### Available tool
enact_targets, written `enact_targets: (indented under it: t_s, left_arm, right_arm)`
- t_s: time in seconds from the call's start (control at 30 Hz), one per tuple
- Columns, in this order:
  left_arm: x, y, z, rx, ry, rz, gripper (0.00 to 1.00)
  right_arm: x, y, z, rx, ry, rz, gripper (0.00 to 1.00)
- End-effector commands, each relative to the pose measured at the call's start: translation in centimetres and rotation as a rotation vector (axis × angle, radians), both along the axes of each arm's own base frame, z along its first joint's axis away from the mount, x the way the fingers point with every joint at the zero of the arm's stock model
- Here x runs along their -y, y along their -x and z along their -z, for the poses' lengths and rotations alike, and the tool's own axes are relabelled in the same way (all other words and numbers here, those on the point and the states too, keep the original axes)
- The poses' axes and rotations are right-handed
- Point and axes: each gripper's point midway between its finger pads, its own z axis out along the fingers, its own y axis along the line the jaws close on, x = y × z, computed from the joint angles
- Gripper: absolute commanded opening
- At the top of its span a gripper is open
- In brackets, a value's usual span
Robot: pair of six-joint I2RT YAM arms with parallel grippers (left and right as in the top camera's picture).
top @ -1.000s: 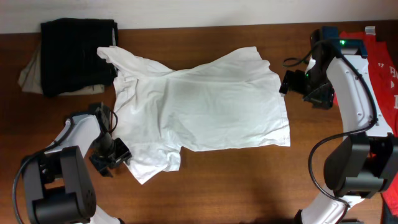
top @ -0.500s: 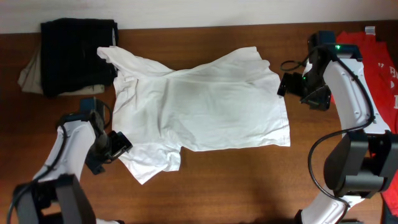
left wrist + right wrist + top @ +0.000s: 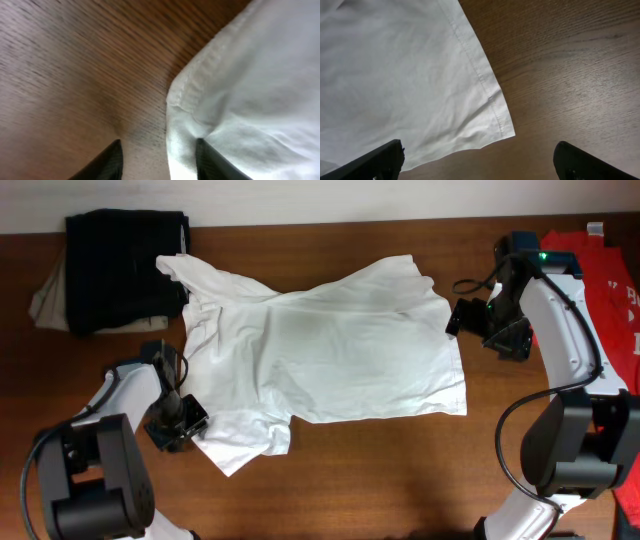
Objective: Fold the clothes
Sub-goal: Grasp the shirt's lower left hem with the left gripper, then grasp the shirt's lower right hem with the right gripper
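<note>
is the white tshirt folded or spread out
Spread out: the white T-shirt lies open and wrinkled across the table, no neat fold made.

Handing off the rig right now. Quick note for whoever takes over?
Left gripper: open, low at the table, jaws astride the T-shirt sleeve edge, not pinched.
Right gripper: wide open above the shirt's hem corner, holding nothing.
Shirt: spread out, wrinkled, mid-table; far sleeve reaches the black garment.
Done: no fold yet.
Left: grip the edges, fold.
</note>
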Motion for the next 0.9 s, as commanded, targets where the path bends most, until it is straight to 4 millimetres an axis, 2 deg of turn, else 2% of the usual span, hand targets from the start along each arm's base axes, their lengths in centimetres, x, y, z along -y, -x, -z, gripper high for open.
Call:
enact_targets:
  t_s: [0.0, 0.03, 0.13, 0.27, 0.33, 0.43, 0.5, 0.53, 0.57, 0.6, 0.63, 0.7, 0.77, 0.8, 0.87]
  left_arm:
    - [0.1, 0.4, 1.2, -0.048, 0.012, 0.01, 0.04]
    - [0.1, 0.5, 1.4, -0.058, 0.014, 0.009, 0.0]
    - [0.2, 0.9, 1.3, -0.074, 0.016, 0.008, 0.01]
    - [-0.1, 1.3, 1.1, -0.087, 0.018, -0.006, 0.0]
    - [-0.6, 1.5, 1.0, -0.091, 0.01, -0.018, 0.0]
    - [-0.8, 1.3, 1.0, -0.08, 0.007, -0.026, 0.01]
    - [-0.7, 1.2, 1.0, -0.077, 0.014, -0.027, 0.01]
    - [-0.6, 1.2, 1.0, -0.075, 0.018, -0.028, 0.14]
    - [-0.5, 1.1, 1.0, -0.072, 0.023, -0.03, 0.52]
    - [-0.4, 1.0, 1.0, -0.067, 0.032, -0.032, 0.83]
    - [-0.3, 1.0, 1.0, -0.066, 0.035, -0.032, 0.96]
    - [-0.4, 0.9, 1.0, -0.063, 0.034, -0.032, 0.99]
    - [-0.4, 0.8, 1.1, -0.058, 0.033, -0.032, 0.99]
    - [-0.4, 0.7, 1.1, -0.055, 0.033, -0.032, 0.99]
    - [-0.4, 0.7, 1.1, -0.054, 0.032, -0.033, 0.99]
  right_arm:
    - [0.0, 0.6, 0.2, -0.024, 0.01, 0.032, 0.99]
    - [0.1, 0.8, 0.2, -0.033, 0.01, 0.033, 0.99]
    - [1.8, 1.7, 0.2, -0.071, 0.095, 0.073, 0.99]
    - [4.0, 3.2, 0.2, -0.121, 0.093, 0.134, 0.99]
    - [4.4, 4.0, 0.9, -0.149, 0.075, 0.15, 0.98]
    - [2.9, 5.0, 3.0, -0.182, -0.007, 0.096, 0.99]
    - [2.1, 5.8, 5.3, -0.2, -0.035, 0.092, 0.98]
    - [1.8, 6.2, 6.3, -0.208, -0.05, 0.094, 0.99]
    - [1.5, 6.6, 7.0, -0.214, -0.064, 0.095, 0.99]
    - [1.2, 6.9, 7.9, -0.217, -0.078, 0.096, 0.99]
    - [1.0, 7.1, 8.7, -0.213, -0.089, 0.095, 0.99]
    - [0.4, 7.4, 10.0, -0.203, -0.119, 0.097, 0.93]
    - [0.1, 7.7, 11.1, -0.195, -0.132, 0.097, 0.76]
    - [0.1, 7.9, 11.5, -0.193, -0.13, 0.096, 0.72]
    - [0.0, 8.3, 12.8, -0.185, -0.127, 0.101, 0.7]
